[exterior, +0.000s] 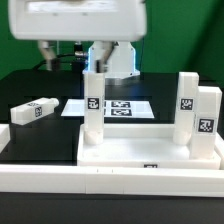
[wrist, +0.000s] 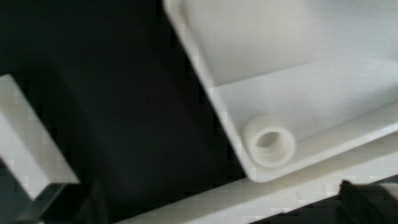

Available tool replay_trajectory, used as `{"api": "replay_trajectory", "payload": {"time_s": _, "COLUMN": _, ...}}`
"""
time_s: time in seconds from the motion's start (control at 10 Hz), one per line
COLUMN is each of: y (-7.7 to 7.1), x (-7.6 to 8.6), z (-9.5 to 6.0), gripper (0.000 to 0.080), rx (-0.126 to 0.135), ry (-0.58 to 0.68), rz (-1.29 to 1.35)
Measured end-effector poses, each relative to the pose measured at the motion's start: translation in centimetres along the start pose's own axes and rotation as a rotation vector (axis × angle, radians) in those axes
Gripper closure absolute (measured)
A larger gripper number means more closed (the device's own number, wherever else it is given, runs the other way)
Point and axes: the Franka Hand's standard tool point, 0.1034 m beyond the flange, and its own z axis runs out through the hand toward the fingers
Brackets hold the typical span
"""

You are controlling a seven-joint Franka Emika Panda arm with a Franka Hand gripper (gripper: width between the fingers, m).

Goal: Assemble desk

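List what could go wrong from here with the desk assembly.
1. The open gripper hangs over the desk top, where an upright leg stands. A careless sideways move could knock it, and how firmly it sits cannot be seen.
2. The fourth leg lies flat on the table, apart from the desk top. Gripped off-centre, it may tilt and miss the empty corner hole.

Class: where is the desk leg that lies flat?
In the exterior view the lying leg rests on the black table at the exterior view's left, apart from the desk top, left of the marker board.
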Motion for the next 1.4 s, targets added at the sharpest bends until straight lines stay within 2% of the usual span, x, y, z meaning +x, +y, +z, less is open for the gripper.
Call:
{"api": "replay_trajectory", "payload": {"time_s": 0.1, "y": 1.7, "x": 0.3, "z": -0.1, "gripper": 0.0150, "rx": 0.000, "ry": 0.002, "rz": -0.006}}
{"api": "replay_trajectory", "payload": {"time_s": 0.5, "y": 1.5, "x": 0.2, "z": 0.0, "gripper": 0.0150, "rx": -0.001, "ry": 0.000, "rz": 0.000}}
{"api": "replay_trajectory", "payload": {"time_s": 0.6, "y": 2.0, "x": 0.1, "z": 0.3, "gripper": 0.0150, "rx": 0.005, "ry": 0.008, "rz": 0.002}}
{"api": "replay_trajectory", "payload": {"time_s": 0.8, "y": 6.5, "x": -2.1, "z": 2.0, "gripper": 0.0150, "rx": -0.004, "ry": -0.003, "rz": 0.048}}
{"api": "replay_trajectory", "payload": {"time_s": 0.9, "y": 8.7, "x": -2.3, "z": 2.2, "gripper": 0.0150, "rx": -0.007, "ry": -0.002, "rz": 0.046}}
{"api": "replay_trajectory", "payload": {"time_s": 1.0, "y": 10.7, "x": -1.8, "z": 1.9, "gripper": 0.0150, "rx": -0.007, "ry": 0.008, "rz": 0.058}}
{"api": "replay_trajectory", "payload": {"time_s": 1.4, "y": 10.5, "x": -1.9, "z": 2.0, "gripper": 0.0150, "rx": -0.008, "ry": 0.006, "rz": 0.066}}
